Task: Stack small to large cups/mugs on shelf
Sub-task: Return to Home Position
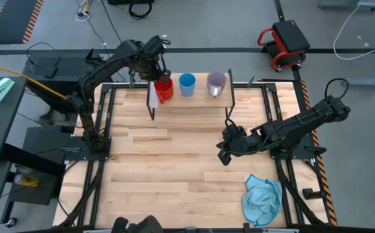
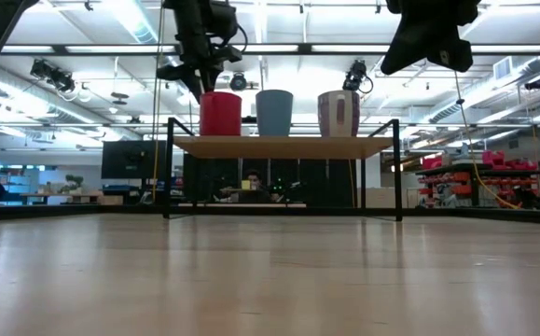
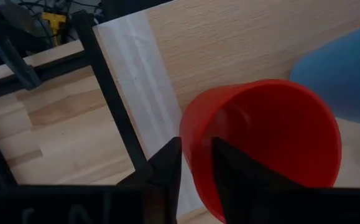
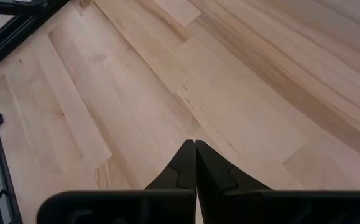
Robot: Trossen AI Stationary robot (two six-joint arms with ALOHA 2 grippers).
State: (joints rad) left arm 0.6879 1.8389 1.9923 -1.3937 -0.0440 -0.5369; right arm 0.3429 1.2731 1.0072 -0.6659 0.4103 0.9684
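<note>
On the shelf [image 1: 197, 97], a light-wood platform on black legs at the table's far edge, three cups stand upright in a row. The red mug [image 1: 164, 89] is at the white-strip end, the light blue cup [image 1: 187, 84] in the middle, and the purple-grey mug [image 1: 216, 83] toward the right. In the low view the red mug [image 2: 220, 114] has its base on the shelf top; its handle does not show. My left gripper [image 3: 195, 163] is at the red mug's rim. My right gripper [image 1: 224, 155] hangs shut over bare tabletop right of centre, touching nothing. My left gripper is open astride the red mug's wall at the rim [image 3: 197, 146], on the side toward the white strip. One finger [image 3: 226, 165] is inside the mug and the other [image 3: 167, 165] outside. The fingers come from above, slanting down. The mug stands upright with its base on the shelf.
A crumpled light blue cloth [image 1: 262, 197] lies near the table's near right corner. The shelf's thin black legs [image 1: 152, 107] stand on the tabletop. Bare wooden tabletop [image 4: 167, 81] lies below my right gripper and across the middle.
</note>
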